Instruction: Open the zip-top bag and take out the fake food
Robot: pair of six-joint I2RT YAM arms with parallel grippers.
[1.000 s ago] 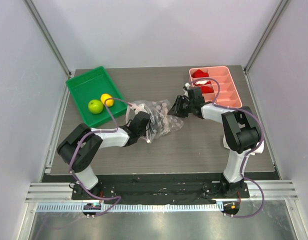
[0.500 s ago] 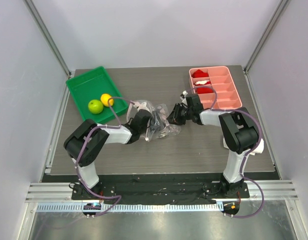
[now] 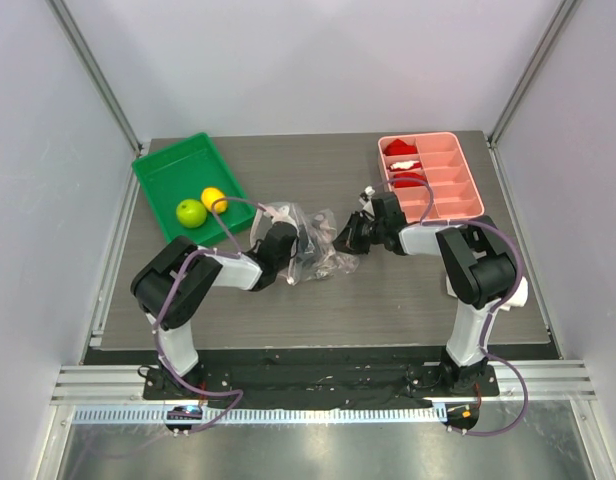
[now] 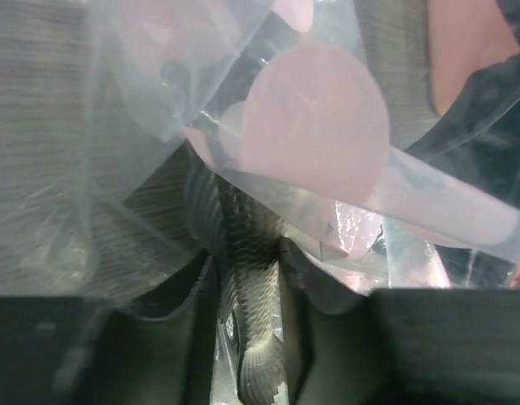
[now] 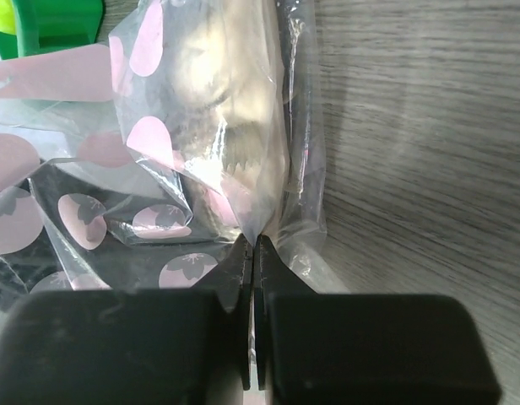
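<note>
Right gripper (image 3: 340, 240) is at the right edge of the clear crinkly plastic zip-top bag with pale pink dots (image 3: 313, 240), and in the right wrist view its fingers are pressed together with a fold of bag film pinched between the tips (image 5: 252, 253). The left gripper (image 3: 296, 258) is on the bag's left side. In the left wrist view there is a gap between the dark fingers (image 4: 251, 337) and a grey, scaly toy fish fills it, with crumpled film in the space ahead; can't tell if it's actually clamping the fish or just sitting around it. The bag lies bunched up mid-table on the dark grey wood-grain tabletop (image 3: 388, 290), between the two grippers. Its pink zip strip (image 5: 49, 74) shows at the upper left of the right wrist view; can't tell if the mouth is open. Some fake food is still inside the bag; the lime-green round toy fruit (image 3: 191, 212) and the yellow-orange round toy fruit (image 3: 214, 199) sit just beside each other in the green rectangular plastic tray (image 3: 168, 165) at the rear left, well apart from both grippers. A pink compartmented plastic tray (image 3: 468, 190) at the rear right holds red-and-white toy pieces (image 3: 400, 150) in its far compartments, near the right arm.
</note>
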